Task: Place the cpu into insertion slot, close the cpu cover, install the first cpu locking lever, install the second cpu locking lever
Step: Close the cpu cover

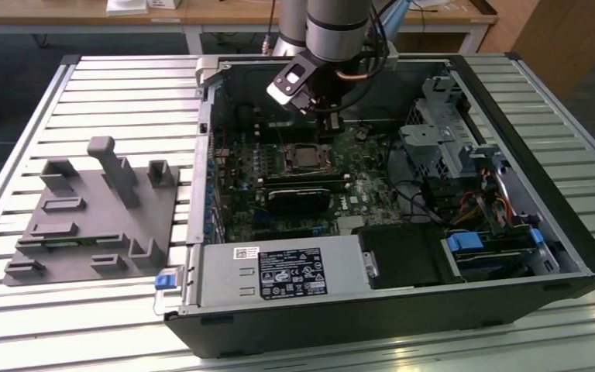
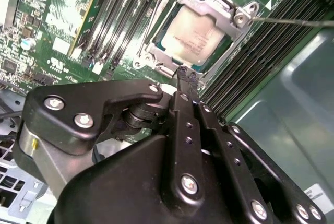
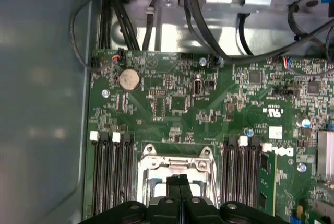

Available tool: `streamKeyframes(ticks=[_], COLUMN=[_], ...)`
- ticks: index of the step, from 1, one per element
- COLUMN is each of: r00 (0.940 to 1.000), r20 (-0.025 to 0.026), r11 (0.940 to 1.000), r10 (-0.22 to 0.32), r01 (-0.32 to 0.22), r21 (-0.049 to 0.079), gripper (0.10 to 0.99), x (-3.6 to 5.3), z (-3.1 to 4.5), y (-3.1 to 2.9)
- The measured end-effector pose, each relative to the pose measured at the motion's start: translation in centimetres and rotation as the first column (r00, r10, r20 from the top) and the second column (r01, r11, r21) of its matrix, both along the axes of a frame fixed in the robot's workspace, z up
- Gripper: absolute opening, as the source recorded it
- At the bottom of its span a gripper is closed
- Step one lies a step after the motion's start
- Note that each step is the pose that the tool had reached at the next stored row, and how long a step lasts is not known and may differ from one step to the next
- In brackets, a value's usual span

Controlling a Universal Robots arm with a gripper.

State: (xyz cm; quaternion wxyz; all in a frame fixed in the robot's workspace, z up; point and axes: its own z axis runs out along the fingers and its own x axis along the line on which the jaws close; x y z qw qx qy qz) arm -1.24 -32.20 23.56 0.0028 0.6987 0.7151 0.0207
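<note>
- Black gripper [image 2: 186, 78], seen in both wrist views [image 3: 179, 180]: its two fingers are pressed together with nothing between them. The tips stand at one edge of the cpu cover [image 2: 209, 3]; whether they touch it, I cannot tell.
- In the exterior view the gripper [image 1: 327, 130] hangs from the grey arm [image 1: 334, 23], inside the open computer case [image 1: 380, 322] and over the far edge of the insertion slot [image 1: 303, 157].
- The cpu [image 2: 195, 36] lies flat in the insertion slot. Its pale metal face shows through the square window of the cover.
- The silvery cpu cover lies down flat over the cpu, and in the first wrist view its frame [image 3: 177, 162] is just beyond the fingertips.
- A thin metal rod [image 2: 292, 22] goes out from one corner of the cover and passes across the black memory slots [image 2: 125, 20].
- Memory slots [image 3: 112, 174] run along both sides of the cover on the green motherboard [image 3: 172, 106].
- A round coin battery [image 3: 129, 79] sits further out on the motherboard, near its edge, and black cables [image 3: 125, 15] hang beyond that edge.
- The case lies on its side on the slatted metal bench [image 1: 122, 85], toward the exterior view's right.
- A grey plastic fixture [image 1: 91, 209] stands on the bench at the exterior view's left, apart from the case.
</note>
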Motion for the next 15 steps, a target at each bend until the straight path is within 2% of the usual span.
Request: streamKeyframes(ticks=[15], r00=[1.0], r20=[-0.0002], r11=[1.0], r10=[0.0], r01=[0.0], r21=[0.0], gripper=[0.106], x=[-0.86], z=[-0.39], y=[-0.07])
